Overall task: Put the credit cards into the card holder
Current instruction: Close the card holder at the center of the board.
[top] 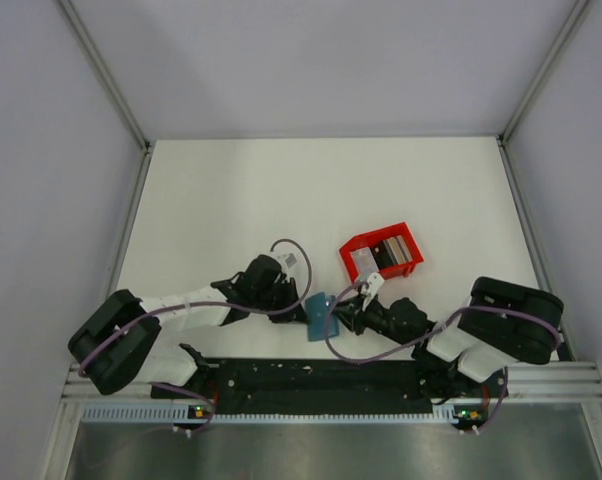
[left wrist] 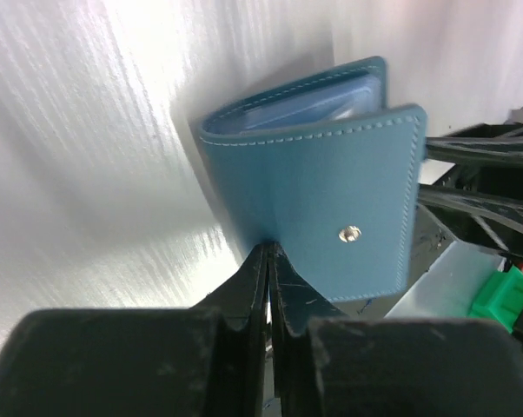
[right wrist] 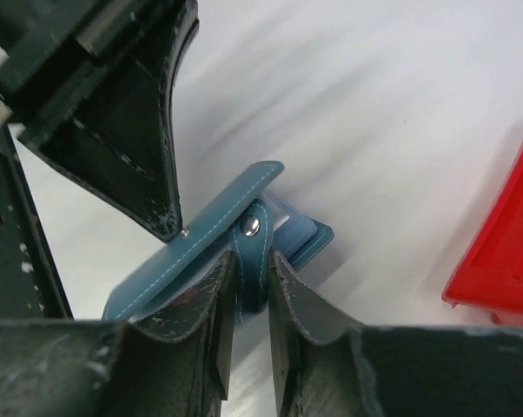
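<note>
Here, left pincer (left wrist: 268,252) touches and right pincer (right wrist: 251,265) pinches the card holder (left wrist: 331,174).

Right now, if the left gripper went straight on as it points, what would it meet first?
The card holder that the left gripper touches; right behind it, probably, the right gripper.
</note>
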Controlling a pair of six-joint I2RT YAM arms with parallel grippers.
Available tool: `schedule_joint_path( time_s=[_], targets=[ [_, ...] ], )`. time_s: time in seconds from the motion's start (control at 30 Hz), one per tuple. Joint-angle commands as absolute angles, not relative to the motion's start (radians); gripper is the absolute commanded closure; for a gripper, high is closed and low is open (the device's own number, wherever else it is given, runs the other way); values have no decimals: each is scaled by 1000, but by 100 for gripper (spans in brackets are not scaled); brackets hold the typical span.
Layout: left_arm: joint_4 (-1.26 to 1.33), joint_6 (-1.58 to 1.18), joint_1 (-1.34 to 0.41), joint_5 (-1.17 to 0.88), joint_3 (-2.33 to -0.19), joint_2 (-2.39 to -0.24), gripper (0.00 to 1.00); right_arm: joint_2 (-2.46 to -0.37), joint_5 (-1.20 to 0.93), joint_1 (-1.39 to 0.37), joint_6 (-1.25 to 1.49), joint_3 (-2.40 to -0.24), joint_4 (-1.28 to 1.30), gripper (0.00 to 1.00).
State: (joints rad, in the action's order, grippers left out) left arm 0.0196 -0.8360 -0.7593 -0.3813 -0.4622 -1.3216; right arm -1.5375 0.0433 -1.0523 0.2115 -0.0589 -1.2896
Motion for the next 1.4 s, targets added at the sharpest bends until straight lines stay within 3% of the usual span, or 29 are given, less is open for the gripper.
schedule_joint_path(
  time_s=[0.0, 0.2, 0.4, 0.8, 1.1, 1.27, 1.33, 1.37],
  targets=[
    [5, -818, -764, -316, -506, -1344, 94, -1419, 124, -1071, 316, -24, -1401, 76],
    [-63, -785, -772, -301, -549, -1341, 93, -1178, 198, -1069, 327, -259, -595, 68],
    [-106, -758, -790, -284, -604, -1325, 92, -1082, 320, -1069, 451, -409, -111, 64],
    [-132, -753, -836, -262, -670, -1394, 92, -953, 345, -1069, 778, -402, 54, 66],
    [-150, -758, -841, -200, -643, -1237, 85, -818, 402, -1071, 885, -374, 138, 64],
    [-195, -727, -841, -150, -679, -1129, 73, -709, 430, -1066, 986, -328, 143, 47],
    [-222, -723, -841, -123, -689, -1105, 62, -681, 404, -1052, 999, -327, 143, 39],
    [-232, -723, -841, -106, -684, -1094, 55, -677, 378, -1039, 994, -334, 144, 30]
  ],
)
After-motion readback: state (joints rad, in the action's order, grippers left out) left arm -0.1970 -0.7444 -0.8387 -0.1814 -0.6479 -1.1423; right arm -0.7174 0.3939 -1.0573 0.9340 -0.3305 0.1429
